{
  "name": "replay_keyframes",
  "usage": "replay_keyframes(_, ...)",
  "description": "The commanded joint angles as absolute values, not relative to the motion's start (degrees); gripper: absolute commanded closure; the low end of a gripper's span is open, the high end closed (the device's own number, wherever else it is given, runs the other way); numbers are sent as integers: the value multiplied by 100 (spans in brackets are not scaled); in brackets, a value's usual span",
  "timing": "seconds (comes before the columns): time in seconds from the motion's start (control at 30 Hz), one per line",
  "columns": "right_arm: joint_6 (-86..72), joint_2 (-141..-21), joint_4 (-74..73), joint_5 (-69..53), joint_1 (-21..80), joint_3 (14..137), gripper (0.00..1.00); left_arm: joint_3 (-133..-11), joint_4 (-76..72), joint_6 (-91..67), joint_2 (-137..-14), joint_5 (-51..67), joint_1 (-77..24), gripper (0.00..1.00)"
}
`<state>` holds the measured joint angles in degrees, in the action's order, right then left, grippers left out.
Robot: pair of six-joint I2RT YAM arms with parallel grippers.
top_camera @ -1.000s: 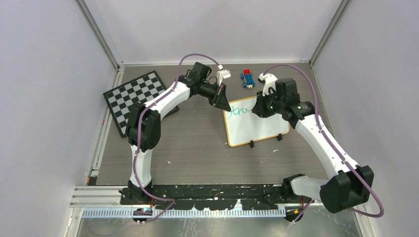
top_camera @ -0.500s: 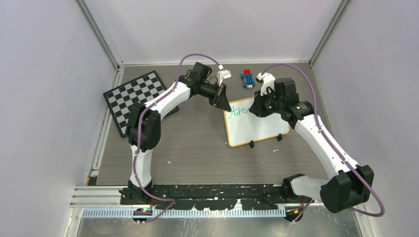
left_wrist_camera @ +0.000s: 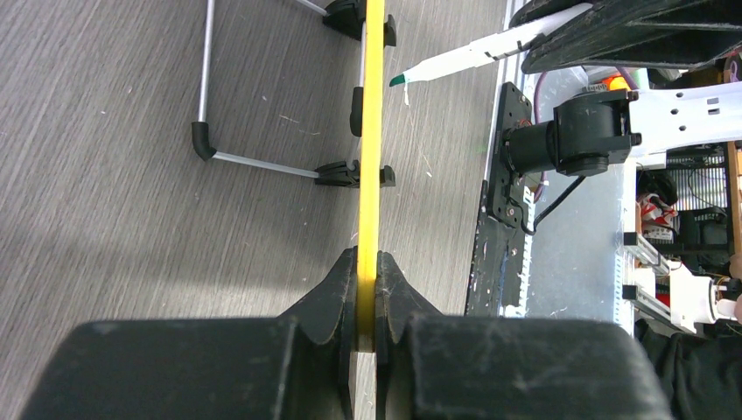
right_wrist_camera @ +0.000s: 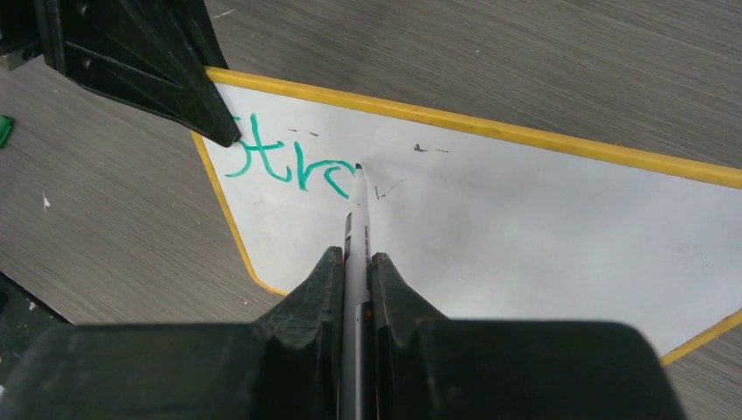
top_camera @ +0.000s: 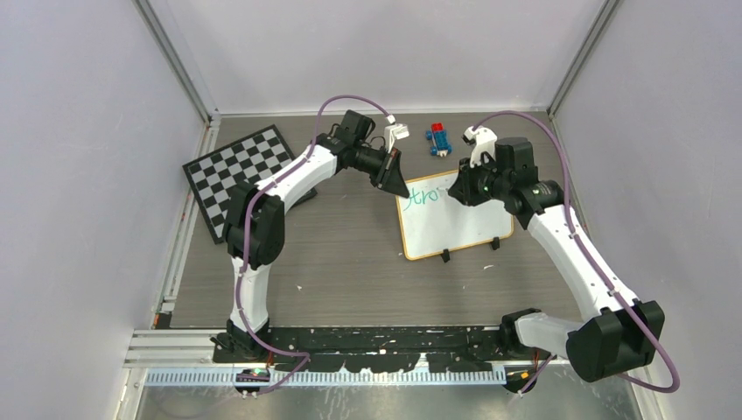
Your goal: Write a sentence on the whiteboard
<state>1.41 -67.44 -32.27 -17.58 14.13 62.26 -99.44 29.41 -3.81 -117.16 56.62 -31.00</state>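
Note:
The whiteboard point(top_camera: 459, 226) lies at the table's back right, with a tan-yellow frame. Green writing point(top_camera: 423, 196) reading roughly "Stro" runs along its far left part. My left gripper point(top_camera: 396, 187) is shut on the board's far left corner; in the left wrist view the jaws point(left_wrist_camera: 367, 262) pinch the yellow frame edge point(left_wrist_camera: 371, 131). My right gripper point(top_camera: 460, 190) is shut on a white marker point(right_wrist_camera: 356, 223), its green tip just off the board point(right_wrist_camera: 542, 219) at the right end of the letters point(right_wrist_camera: 280, 162). The marker also shows in the left wrist view point(left_wrist_camera: 477, 54).
A black-and-white checkerboard point(top_camera: 236, 171) lies at the back left. A blue and red block toy point(top_camera: 439, 138) sits behind the board. Two black clips point(top_camera: 445, 255) stick out of the board's near edge. A small green piece point(right_wrist_camera: 4, 129) lies left of the board.
The right gripper has moved up a little with the marker, and the green writing has grown by about one letter. The left arm has not moved.

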Motion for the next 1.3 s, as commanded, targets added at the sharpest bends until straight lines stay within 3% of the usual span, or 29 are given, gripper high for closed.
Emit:
replay_keyframes(0.0,198,-6800,-3131,-1707,1418,6431,100,-9976,2948,-334,-11587,5713,-3111,100)
replay_keyframes(1.27,189,-6931,-3142,-1521,1410,6530,100,-9976,3039,-269,-11557,5602,-3111,100)
